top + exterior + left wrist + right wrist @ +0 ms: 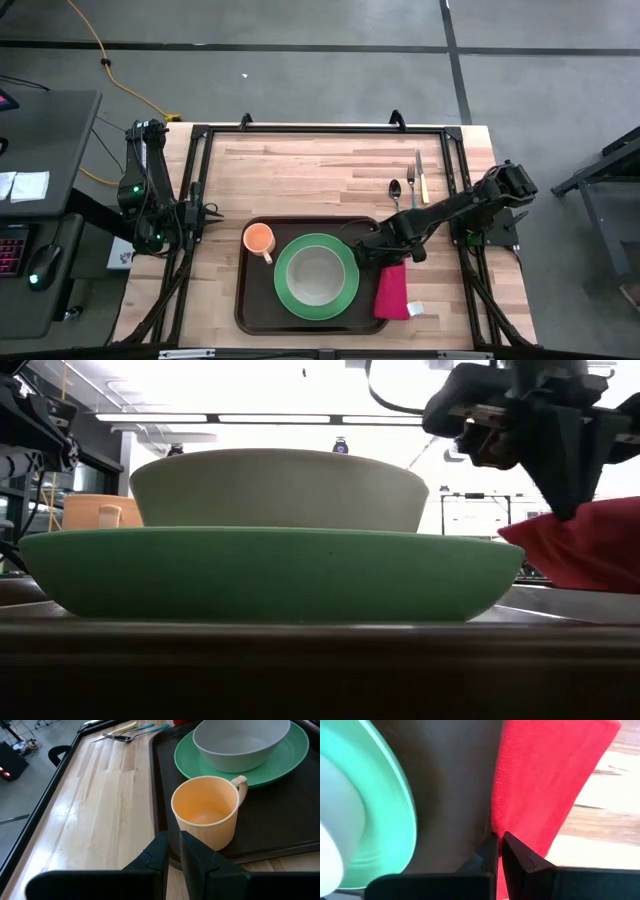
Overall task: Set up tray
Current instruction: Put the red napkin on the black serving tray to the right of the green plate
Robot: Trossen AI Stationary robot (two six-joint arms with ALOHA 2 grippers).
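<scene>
Napkin [393, 291] placement looks to be the step in hand: the right gripper [385, 256] pinches its far edge, jaws nearly together on the red cloth, which straddles the 3 o'clock rim of the tray [262, 300]. The tray sits at the table's near middle, holding plate [316, 277], bowl [316, 272] and cup [259, 239]. Sliding the cloth toward 9 o'clock, flat and clear of the plate, would suit. Cutlery [410, 183] waits at 1 o'clock. The left gripper [172, 851], jaws slightly parted, idles at 9 o'clock.
</scene>
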